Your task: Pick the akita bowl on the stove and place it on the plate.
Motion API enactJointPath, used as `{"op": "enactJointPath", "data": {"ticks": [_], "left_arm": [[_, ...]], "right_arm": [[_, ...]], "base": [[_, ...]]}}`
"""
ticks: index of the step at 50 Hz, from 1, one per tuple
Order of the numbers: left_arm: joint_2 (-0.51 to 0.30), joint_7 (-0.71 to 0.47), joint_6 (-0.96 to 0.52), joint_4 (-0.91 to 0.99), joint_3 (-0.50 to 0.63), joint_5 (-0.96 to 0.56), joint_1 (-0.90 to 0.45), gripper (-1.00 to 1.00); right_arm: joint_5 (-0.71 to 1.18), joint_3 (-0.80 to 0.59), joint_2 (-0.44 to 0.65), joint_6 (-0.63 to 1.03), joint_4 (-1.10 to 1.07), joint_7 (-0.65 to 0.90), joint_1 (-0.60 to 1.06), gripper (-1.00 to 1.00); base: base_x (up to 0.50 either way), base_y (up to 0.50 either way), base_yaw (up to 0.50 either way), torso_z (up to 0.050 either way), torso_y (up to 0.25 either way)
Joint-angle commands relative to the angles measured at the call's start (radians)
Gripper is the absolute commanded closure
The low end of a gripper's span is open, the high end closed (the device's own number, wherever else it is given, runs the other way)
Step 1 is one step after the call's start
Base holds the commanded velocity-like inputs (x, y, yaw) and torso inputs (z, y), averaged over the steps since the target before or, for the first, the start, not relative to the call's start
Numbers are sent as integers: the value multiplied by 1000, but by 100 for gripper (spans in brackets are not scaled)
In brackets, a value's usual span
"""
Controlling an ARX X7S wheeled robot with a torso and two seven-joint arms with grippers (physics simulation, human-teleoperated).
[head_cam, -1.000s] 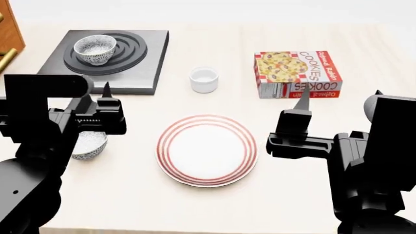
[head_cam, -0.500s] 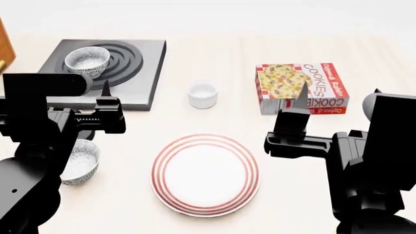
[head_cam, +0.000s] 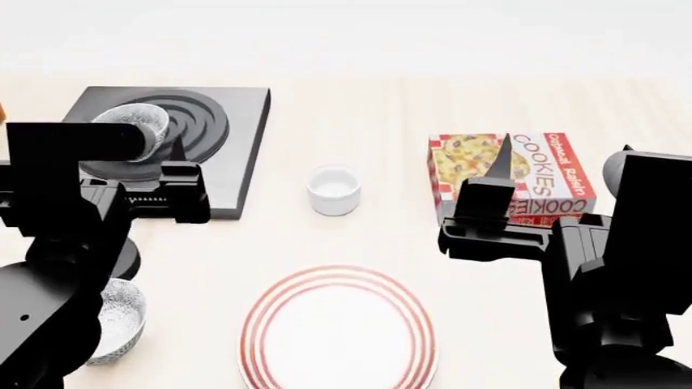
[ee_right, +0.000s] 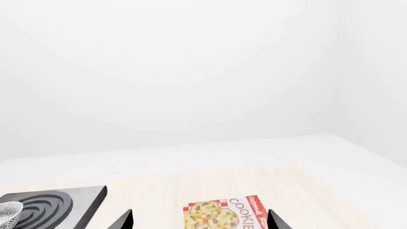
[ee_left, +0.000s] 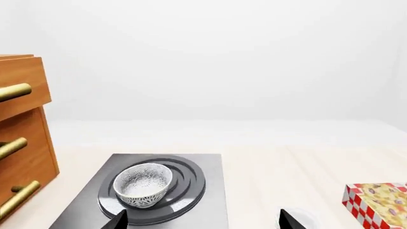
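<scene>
The akita bowl (head_cam: pixel 132 121) (ee_left: pixel 143 184) sits on the burner rings of the dark-grey stove (head_cam: pixel 232 134) (ee_left: pixel 197 205) at the far left, partly behind my left arm in the head view. The plate (head_cam: pixel 337 334), white with red rings, lies near the table's front edge, between my arms. My left gripper (head_cam: pixel 177 152) (ee_left: pixel 202 222) hovers open above the stove's near edge, short of the bowl, holding nothing. My right gripper (head_cam: pixel 503 158) (ee_right: pixel 200 220) is open and empty over the cookie box.
A second patterned bowl (head_cam: pixel 113 320) lies at the front left under my left arm. A small white cup (head_cam: pixel 333 190) stands between stove and cookie box (head_cam: pixel 540 174) (ee_right: pixel 219 215). A wooden drawer cabinet (ee_left: pixel 19 143) with brass handles stands left of the stove.
Everything on the table has slid down the head view, the plate reaching its lower edge. Both arms keep the same place in that view, both grippers still open.
</scene>
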Motion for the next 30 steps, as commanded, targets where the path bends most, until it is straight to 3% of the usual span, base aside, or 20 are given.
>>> {"op": "enactJointPath", "data": {"ticks": [1,30], "left_arm": [[-3,-4,-2,7,4,-7,1,-100],[-12,-10,-7,14,16,-22,-13,-100]], "right_arm": [[9,2,1,4,-5,6,0,-100],[24,-1,9,-3,1,18,-1,-100]], "base": [[258,0,0,0,0],[255,0,0,0,1]]}}
